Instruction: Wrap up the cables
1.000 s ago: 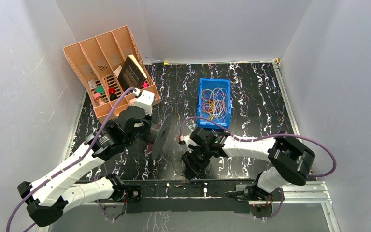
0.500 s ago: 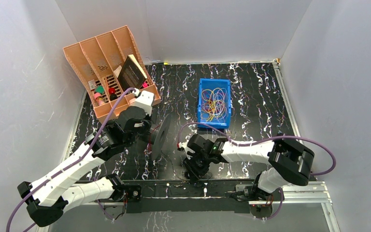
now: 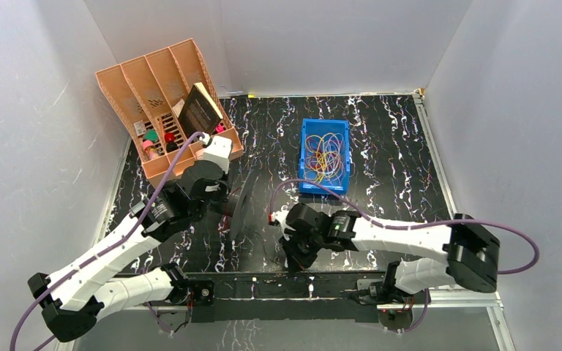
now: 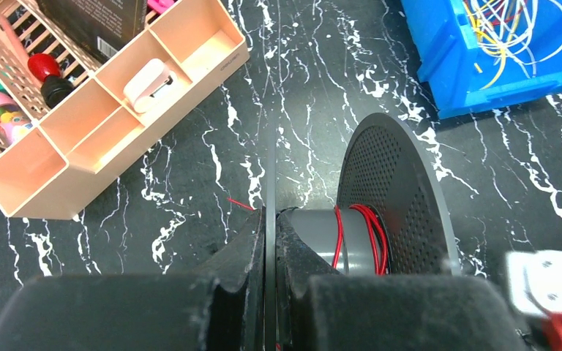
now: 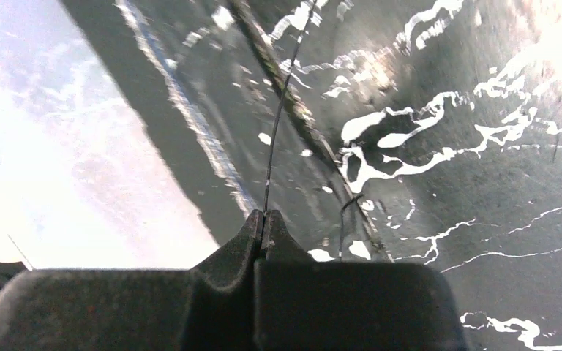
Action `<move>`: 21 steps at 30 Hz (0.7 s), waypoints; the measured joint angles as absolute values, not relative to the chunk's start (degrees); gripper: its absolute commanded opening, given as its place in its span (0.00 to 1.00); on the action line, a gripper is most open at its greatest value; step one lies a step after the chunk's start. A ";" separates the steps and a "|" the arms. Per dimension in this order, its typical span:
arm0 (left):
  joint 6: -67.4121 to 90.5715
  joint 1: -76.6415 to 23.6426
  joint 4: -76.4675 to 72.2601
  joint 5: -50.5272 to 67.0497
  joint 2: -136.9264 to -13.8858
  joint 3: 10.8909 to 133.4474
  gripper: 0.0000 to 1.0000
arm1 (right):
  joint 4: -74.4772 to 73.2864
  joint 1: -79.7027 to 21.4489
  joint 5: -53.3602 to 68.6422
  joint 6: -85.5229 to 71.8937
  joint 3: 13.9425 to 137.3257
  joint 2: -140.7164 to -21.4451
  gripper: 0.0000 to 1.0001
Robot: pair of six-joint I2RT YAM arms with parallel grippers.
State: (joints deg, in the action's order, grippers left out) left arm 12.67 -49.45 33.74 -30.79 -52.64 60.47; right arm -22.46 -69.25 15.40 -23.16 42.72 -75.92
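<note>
A grey spool (image 3: 247,201) is held up above the table. My left gripper (image 4: 269,219) is shut on its thin near flange (image 4: 270,161). Red cable (image 4: 369,234) is wound on the hub (image 4: 322,238) beside the perforated far flange (image 4: 402,190). The right gripper (image 5: 263,218) is shut on a thin dark cable (image 5: 279,117) that runs away from its tips over the table. From above, that gripper (image 3: 293,257) points down near the front rail. More cables (image 3: 323,153), yellow, orange and purple, lie tangled in a blue bin (image 3: 304,157).
An orange divided organizer (image 3: 161,102) with a dark book and small items stands at the back left, close behind my left arm. The blue bin (image 4: 483,84) is right of the spool. A black rail (image 3: 263,281) runs along the front edge. White walls enclose the table.
The right gripper has shut on the thin dark cable. Its elbow has swung out to the right. The left arm and the spool have stayed put.
</note>
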 measured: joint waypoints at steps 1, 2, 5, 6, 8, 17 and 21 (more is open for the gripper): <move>12.75 -49.45 33.71 -31.22 -52.95 60.47 0.00 | -23.24 -69.82 15.03 -23.44 43.92 -74.63 0.00; 12.91 -49.45 33.71 -31.59 -53.34 60.47 0.00 | -23.90 -70.24 14.74 -23.64 45.06 -73.60 0.00; 13.52 -49.45 33.71 -33.08 -55.20 60.47 0.00 | -25.21 -71.61 13.85 -23.99 49.82 -69.58 0.00; 13.76 -49.45 33.74 -33.54 -55.88 60.47 0.00 | -25.58 -71.99 13.69 -24.05 51.51 -68.27 0.00; 14.26 -49.45 33.74 -34.44 -57.25 60.45 0.00 | -25.63 -72.66 13.61 -24.10 54.33 -66.37 0.00; 16.78 -49.45 34.00 -38.04 -62.11 60.47 0.00 | -25.19 -74.39 15.11 -23.86 61.14 -64.82 0.00; 17.39 -49.45 34.54 -38.81 -64.03 60.51 0.00 | -25.26 -74.41 14.48 -23.81 63.33 -65.06 0.00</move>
